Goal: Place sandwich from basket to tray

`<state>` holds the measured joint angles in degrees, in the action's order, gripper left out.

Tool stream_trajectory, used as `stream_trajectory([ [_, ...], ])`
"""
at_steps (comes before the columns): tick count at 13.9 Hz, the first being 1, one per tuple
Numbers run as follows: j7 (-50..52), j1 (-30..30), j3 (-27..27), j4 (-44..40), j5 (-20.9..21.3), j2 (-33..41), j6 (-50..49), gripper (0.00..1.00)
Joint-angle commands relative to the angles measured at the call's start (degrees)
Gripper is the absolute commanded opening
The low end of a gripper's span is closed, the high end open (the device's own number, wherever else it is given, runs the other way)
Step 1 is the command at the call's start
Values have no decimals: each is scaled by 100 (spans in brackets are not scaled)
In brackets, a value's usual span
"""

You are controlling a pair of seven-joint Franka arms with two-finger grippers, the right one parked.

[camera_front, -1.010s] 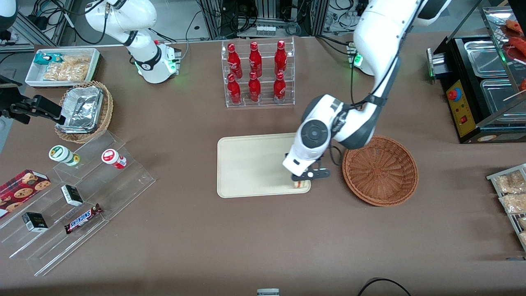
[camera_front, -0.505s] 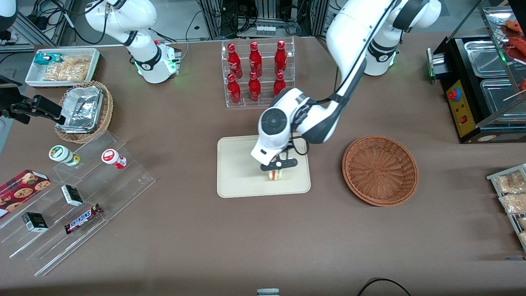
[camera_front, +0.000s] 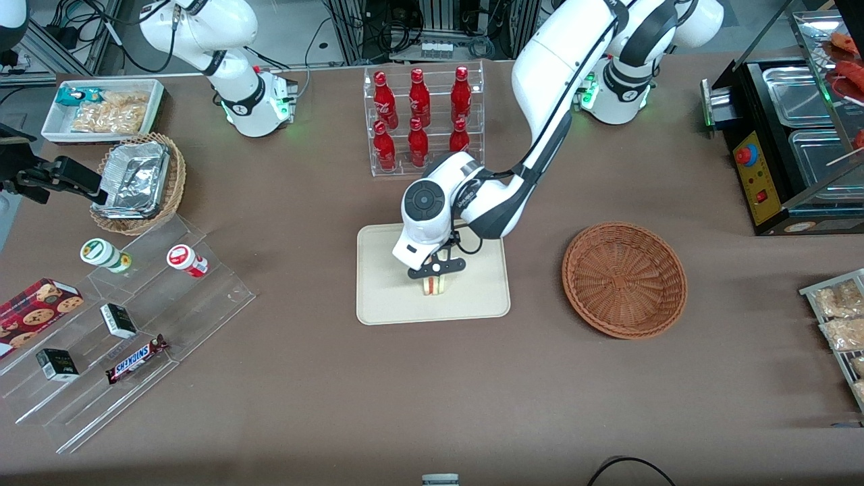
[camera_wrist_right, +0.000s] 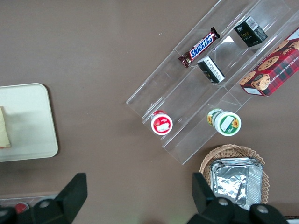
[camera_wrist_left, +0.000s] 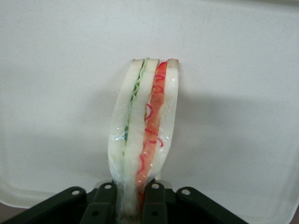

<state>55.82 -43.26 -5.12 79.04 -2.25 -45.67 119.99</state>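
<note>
Left gripper point(camera_front: 436, 271) is over the tray point(camera_front: 385, 297), jaws clamped on the sandwich point(camera_front: 435, 286). Sandwich is held on edge above the tray's middle; contact with the tray unclear. Basket point(camera_front: 624, 279) sits beside the tray, toward the working arm's end.

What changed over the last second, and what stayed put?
The gripper, shut on the sandwich, carried it from the tray's edge nearest the basket to over the tray's middle, toward the parked arm's end. The sandwich is still held between the fingers. The tray, the empty basket and the bottle rack have not moved.
</note>
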Motion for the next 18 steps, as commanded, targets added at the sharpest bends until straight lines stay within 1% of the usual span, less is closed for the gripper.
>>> stream_trajectory([
  [1, 78, -51, 55, -170, 58, 76, -89, 100],
  [3, 69, 2, 99, -118, 67, 365, -229, 100],
  [4, 52, 72, 160, -135, 58, 506, -456, 100],
  [6, -1, 378, 187, -74, 76, 813, -809, 100],
  [7, 25, 406, 195, -56, 102, 910, -1019, 100],
  [8, 138, 398, 431, -4, 119, 998, -1378, 100],
  [9, 113, 397, 694, 32, 120, 1051, -1538, 100],
  [11, -9, 511, 880, 312, 128, 1174, -1505, 100],
  [14, -719, 1020, 890, 716, 120, 1639, -1539, 100],
  [18, -1502, 1513, 899, 1296, 102, 2307, -1592, 100],
])
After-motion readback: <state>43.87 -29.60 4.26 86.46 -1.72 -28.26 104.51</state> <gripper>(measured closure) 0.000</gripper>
